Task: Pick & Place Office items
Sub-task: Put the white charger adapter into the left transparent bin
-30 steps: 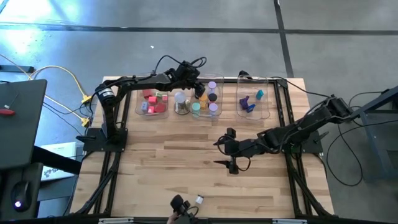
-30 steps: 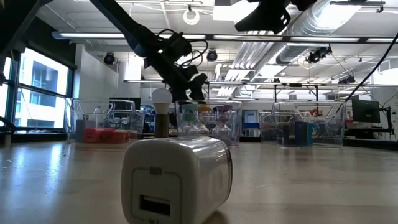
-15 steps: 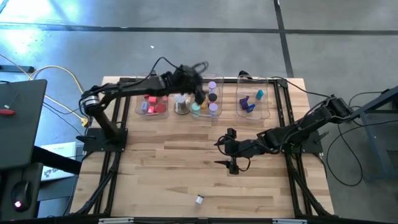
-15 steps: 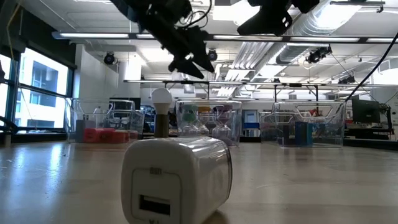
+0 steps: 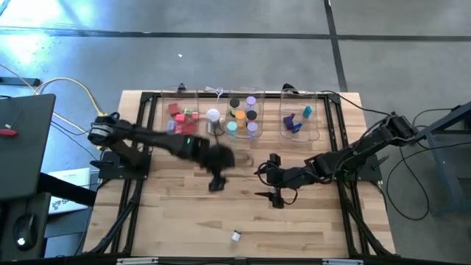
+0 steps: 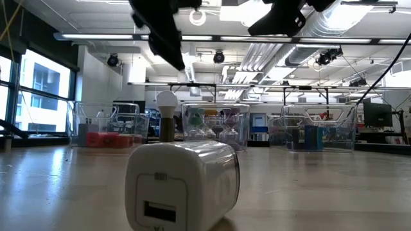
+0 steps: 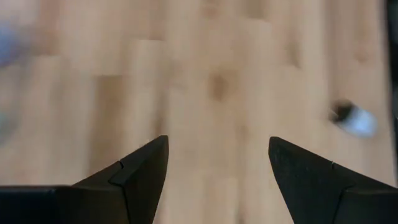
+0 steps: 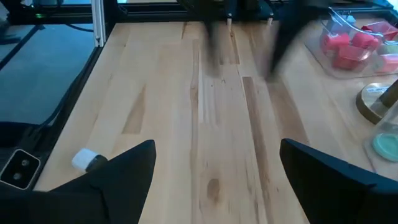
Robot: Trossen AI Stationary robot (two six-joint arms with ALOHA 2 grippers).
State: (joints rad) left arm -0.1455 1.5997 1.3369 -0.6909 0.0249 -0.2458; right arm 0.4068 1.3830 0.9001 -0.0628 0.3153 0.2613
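The left claw (image 5: 215, 182) is held released and empty over the wooden surface (image 5: 176, 213), near the white dome (image 5: 213, 115). The right claw (image 5: 274, 179) is likewise spread and empty. The office items (image 5: 243, 118) are kept in clear trays (image 5: 313, 132) beside that dome.

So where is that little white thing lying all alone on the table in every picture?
High view: little white thing near the table's front edge.
Low view: the big white block up close.
Left wrist view: blurred at the side.
Right wrist view: lying by the table's edge.
Shared landmark: wooden table.
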